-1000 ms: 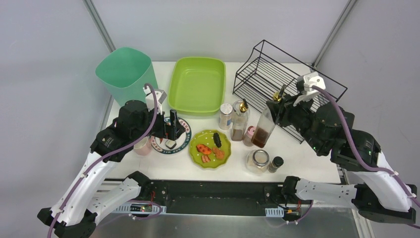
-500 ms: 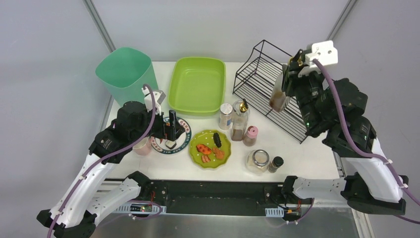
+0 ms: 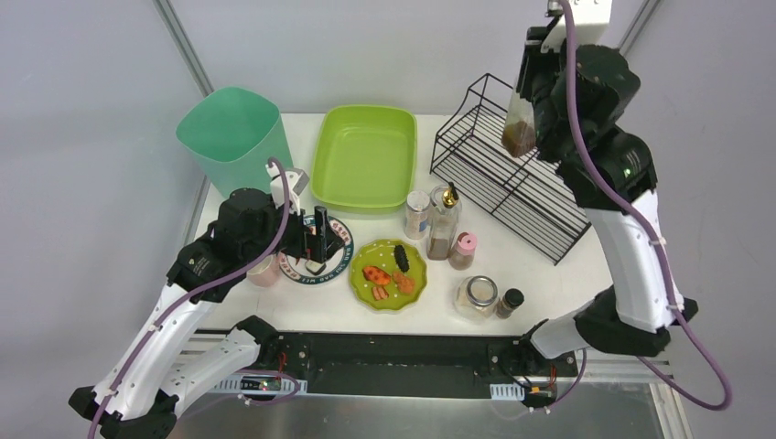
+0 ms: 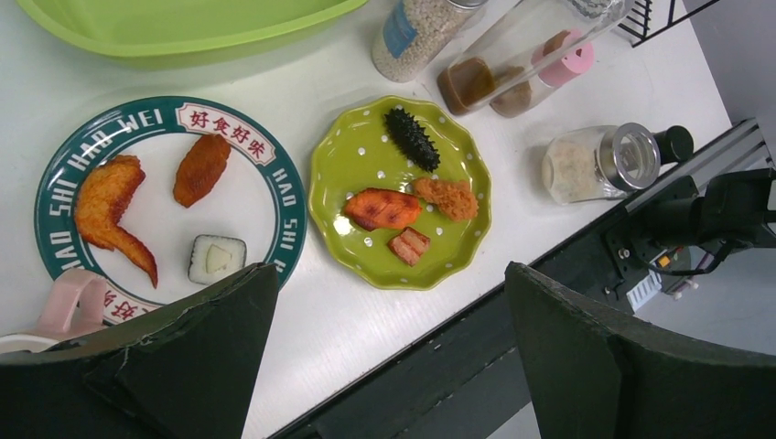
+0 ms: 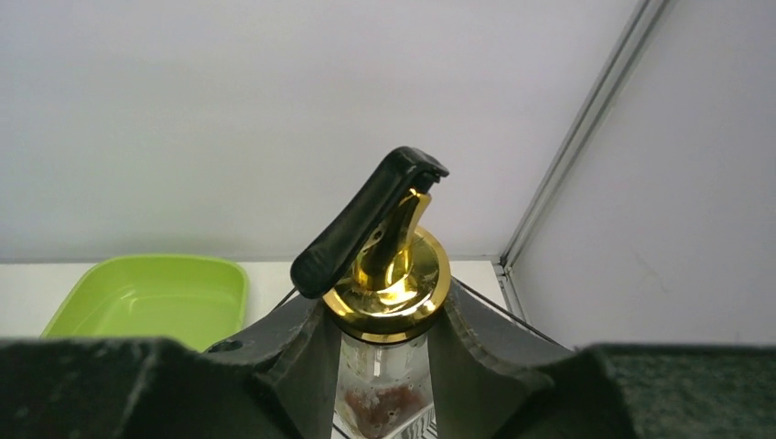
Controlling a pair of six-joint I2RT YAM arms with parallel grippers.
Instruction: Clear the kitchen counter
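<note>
Stowing sauce bottle: right gripper clenched round its neck, bottle raised high over black wire rack. Next move, likely: lower upright onto shelf. Left gripper spread, empty, above wing plate. Kitchen counter far from cleared.

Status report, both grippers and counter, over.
Right gripper shut on glass pourer bottle, held high by wire rack. Left gripper open above green-rimmed plate. Kitchen counter not cleared: green plate, jar, second bottle. No obstruction at rack.
</note>
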